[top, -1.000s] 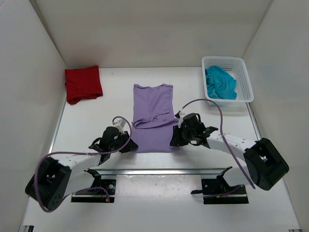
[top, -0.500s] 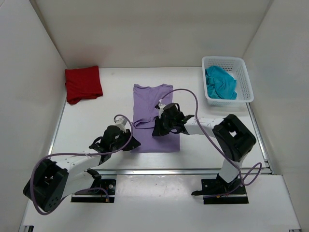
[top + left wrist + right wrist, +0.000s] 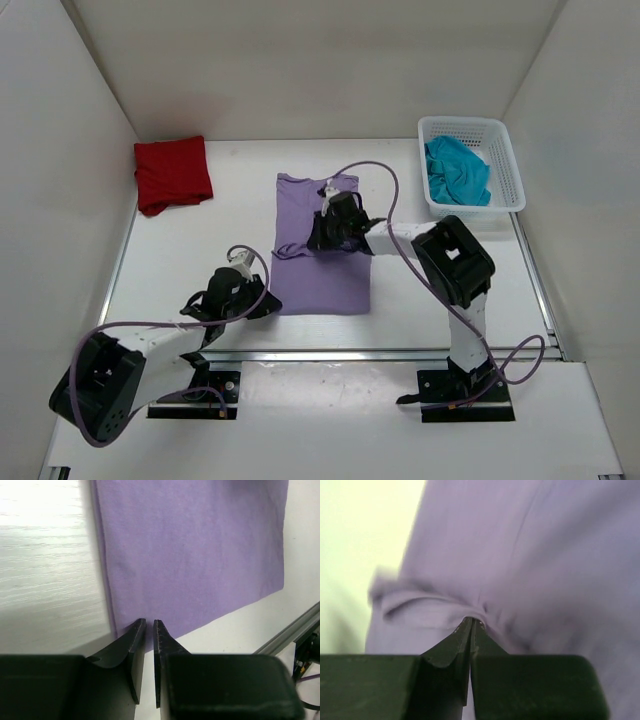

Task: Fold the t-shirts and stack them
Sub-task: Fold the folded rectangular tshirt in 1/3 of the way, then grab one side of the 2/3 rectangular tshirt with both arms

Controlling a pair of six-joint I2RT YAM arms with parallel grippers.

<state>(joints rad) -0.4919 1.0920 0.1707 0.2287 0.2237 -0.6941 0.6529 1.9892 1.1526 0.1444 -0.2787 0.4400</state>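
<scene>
white walls close in a white table point(image 3: 200, 250), and the job on it looks about a third done. the deep red shirt point(image 3: 172, 173) lies folded into a compact square at the far left corner, which i read as finished and ready to be the base of a stack. the lavender shirt point(image 3: 322, 275) is the one in hand: it lies mid-table as a long narrow strip with its neck toward the far side, sleeves apparently turned in, and a crosswise ridge of cloth raised partway along. the teal shirt point(image 3: 457, 170) sits crumpled in the white mesh basket point(image 3: 505, 140) at the far right, with no fold in it yet. what is left, as i judge it, is to finish the lavender's crosswise fold, set it on the red, then take out and fold the teal. the right gripper point(image 3: 322, 232) sits low on the lavender shirt at that ridge, jaws clenched tight, and the cloth puckers into the tips in the wrist view — so it seems to have a pinch of fabric. the left gripper point(image 3: 265, 302) rests at the shirt's near left corner with its tips right over the hem. only a thin slit shows between its jaws, and i cannot tell whether cloth is caught there.
</scene>
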